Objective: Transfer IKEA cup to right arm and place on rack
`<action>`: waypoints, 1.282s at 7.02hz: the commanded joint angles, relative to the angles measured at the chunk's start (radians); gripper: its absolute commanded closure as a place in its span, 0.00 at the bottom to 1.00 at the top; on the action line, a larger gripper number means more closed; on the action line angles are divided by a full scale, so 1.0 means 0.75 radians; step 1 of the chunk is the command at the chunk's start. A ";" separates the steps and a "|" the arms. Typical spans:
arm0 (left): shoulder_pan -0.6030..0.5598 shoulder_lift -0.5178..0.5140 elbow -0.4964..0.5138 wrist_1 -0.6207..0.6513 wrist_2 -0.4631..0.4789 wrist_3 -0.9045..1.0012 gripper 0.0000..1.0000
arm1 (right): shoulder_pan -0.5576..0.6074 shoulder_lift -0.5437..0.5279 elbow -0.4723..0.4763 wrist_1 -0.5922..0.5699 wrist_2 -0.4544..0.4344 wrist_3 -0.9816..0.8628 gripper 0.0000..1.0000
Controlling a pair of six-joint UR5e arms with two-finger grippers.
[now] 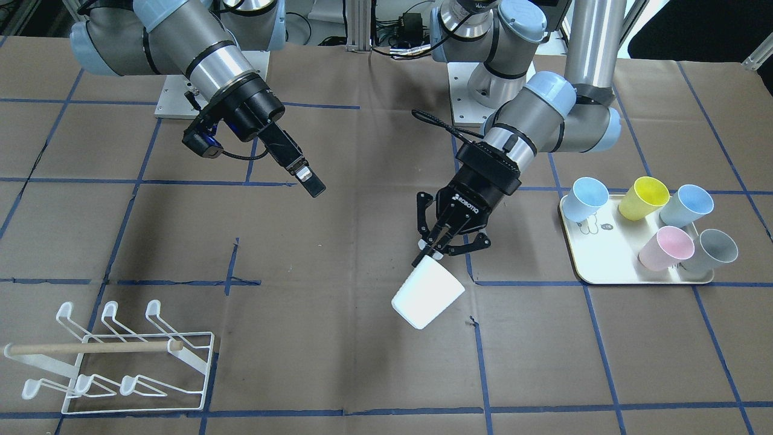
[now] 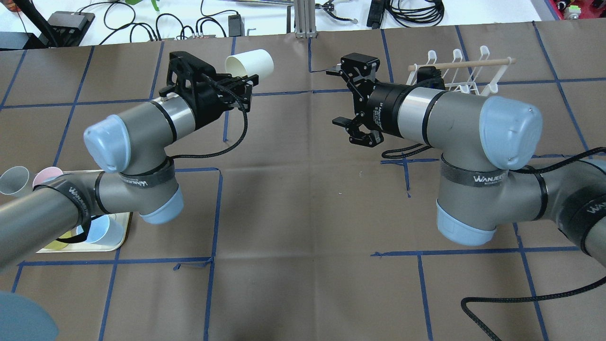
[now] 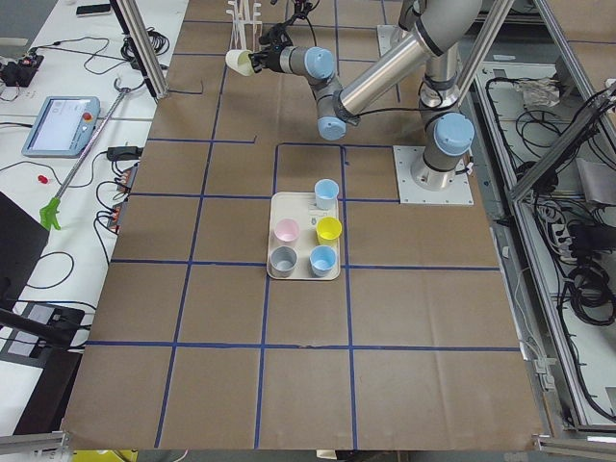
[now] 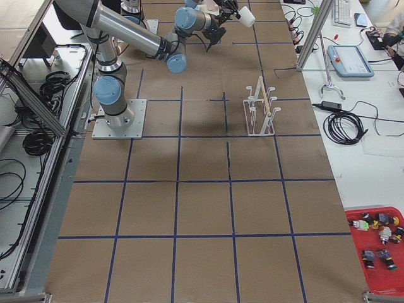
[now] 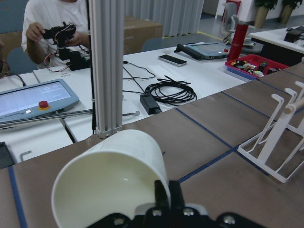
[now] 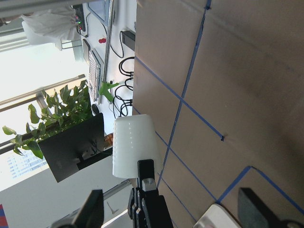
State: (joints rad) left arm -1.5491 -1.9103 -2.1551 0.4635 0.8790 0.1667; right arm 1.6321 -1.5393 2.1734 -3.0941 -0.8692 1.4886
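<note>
Cream tray point(image 1: 604, 275) gets spotted first, nearest the robot's base on its left side, set on the brown-papered table point(image 1: 338, 362) with the blue tape grid. Five cups are stood on it mouth-up: a pale blue cup point(image 1: 589, 198), a yellow cup point(image 1: 645, 196), a second blue cup point(image 1: 687, 204), a pink cup point(image 1: 667, 248) and a grey cup point(image 1: 712, 251).

Further out, the right gripper point(image 2: 334, 96) is held above the table with its fingers spread wide and nothing gripped between them, pointed across toward the robot's left.

Roughly level with it, the left gripper point(image 1: 430, 254) is clamped narrow on the rim of the white IKEA cup point(image 1: 427, 297), with the wall pinched between the two fingers. The cup is carried in the air, tipped onto its side, mouth turned back toward the gripper and base aimed away from the robot. It's kept well apart from the right gripper, around the middle of the table's width.

Beyond that, the white wire rack point(image 1: 112, 362) is stood on the table on the robot's right side, a wooden dowel point(image 1: 90, 348) laid across it, well apart from the cup.

Past the table edge, a white bench point(image 5: 199, 71) with a coil of black cables point(image 5: 171, 90) is seen, and behind it a person point(image 5: 52, 19) in a white top, with some small black part held in both hands.
</note>
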 commanded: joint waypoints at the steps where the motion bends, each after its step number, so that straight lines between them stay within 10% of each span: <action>1: -0.045 -0.051 -0.012 0.165 0.008 -0.151 1.00 | -0.006 0.068 0.000 0.006 0.144 0.009 0.00; 6: -0.133 -0.061 -0.014 0.171 0.080 -0.155 1.00 | -0.134 0.134 -0.010 0.008 0.167 -0.272 0.00; 9: -0.133 -0.055 -0.017 0.171 0.078 -0.155 1.00 | -0.145 0.256 -0.032 -0.010 0.378 -0.320 0.01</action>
State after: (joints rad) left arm -1.6487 -1.9528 -2.1673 0.5921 0.9384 0.0506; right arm 1.5261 -1.3861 2.1599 -3.0942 -0.6262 1.2630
